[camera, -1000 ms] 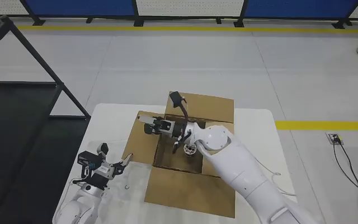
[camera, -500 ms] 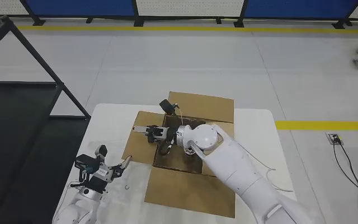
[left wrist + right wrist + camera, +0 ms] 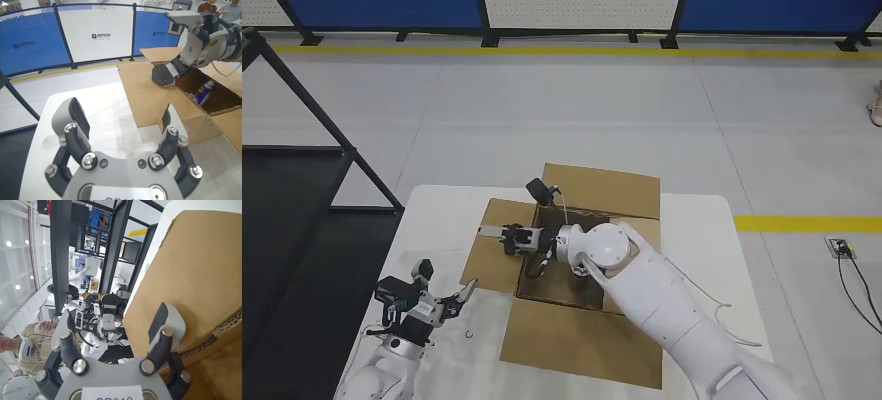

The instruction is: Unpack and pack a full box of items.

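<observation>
Seen from above, the right end effector (image 3: 494, 235), released and empty, hovers at the left flap of the open box (image 3: 604, 188). A spray can (image 3: 205, 92) stands nozzle-up inside, to its right. Lower left, the left end effector (image 3: 121, 106), also released, lies farther off.

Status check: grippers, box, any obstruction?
Left gripper open, empty, over table. Right gripper open, empty, above side flap of box. Spray can inside. Flaps splayed out, none over opening.
</observation>
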You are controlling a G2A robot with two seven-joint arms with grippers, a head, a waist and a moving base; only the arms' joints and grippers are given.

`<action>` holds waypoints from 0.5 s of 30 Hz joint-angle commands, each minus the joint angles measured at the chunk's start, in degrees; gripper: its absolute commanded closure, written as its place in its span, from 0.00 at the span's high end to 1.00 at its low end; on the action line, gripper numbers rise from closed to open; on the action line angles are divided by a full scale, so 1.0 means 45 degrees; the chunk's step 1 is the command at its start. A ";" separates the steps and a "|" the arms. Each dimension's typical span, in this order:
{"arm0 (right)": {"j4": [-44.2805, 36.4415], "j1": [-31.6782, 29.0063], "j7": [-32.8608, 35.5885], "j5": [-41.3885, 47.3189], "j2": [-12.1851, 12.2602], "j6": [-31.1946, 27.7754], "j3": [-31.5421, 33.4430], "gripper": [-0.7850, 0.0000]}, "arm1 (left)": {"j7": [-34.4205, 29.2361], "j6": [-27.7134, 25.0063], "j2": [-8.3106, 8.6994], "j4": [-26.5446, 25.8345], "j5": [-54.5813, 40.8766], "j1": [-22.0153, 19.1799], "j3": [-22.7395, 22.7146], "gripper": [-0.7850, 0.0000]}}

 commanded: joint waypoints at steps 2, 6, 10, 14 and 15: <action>0.0009 0.0031 0.0084 -0.0100 -0.0028 0.0165 0.0063 1.00 | 0.0001 -0.0005 -0.0006 -0.0008 0.0012 0.0002 -0.0013 1.00; -0.0028 -0.0054 0.0053 -0.0167 -0.0027 -0.0122 0.0232 1.00 | 0.0051 -0.0032 -0.0012 -0.0010 0.0031 0.0022 -0.0034 1.00; -0.0037 -0.0041 0.0008 -0.0361 -0.0077 0.0287 0.0257 1.00 | 0.0068 -0.0030 -0.0021 -0.0004 0.0032 0.0037 -0.0045 1.00; 0.0009 -0.0056 0.0256 -0.0375 -0.0081 0.0270 0.0393 1.00 | 0.0067 -0.0048 -0.0030 0.0014 0.0005 0.0046 -0.0058 1.00; 0.0054 -0.0019 0.0310 -0.0468 -0.0087 0.0464 0.0385 1.00 | 0.0068 -0.0052 -0.0031 0.0017 0.0007 0.0048 -0.0061 1.00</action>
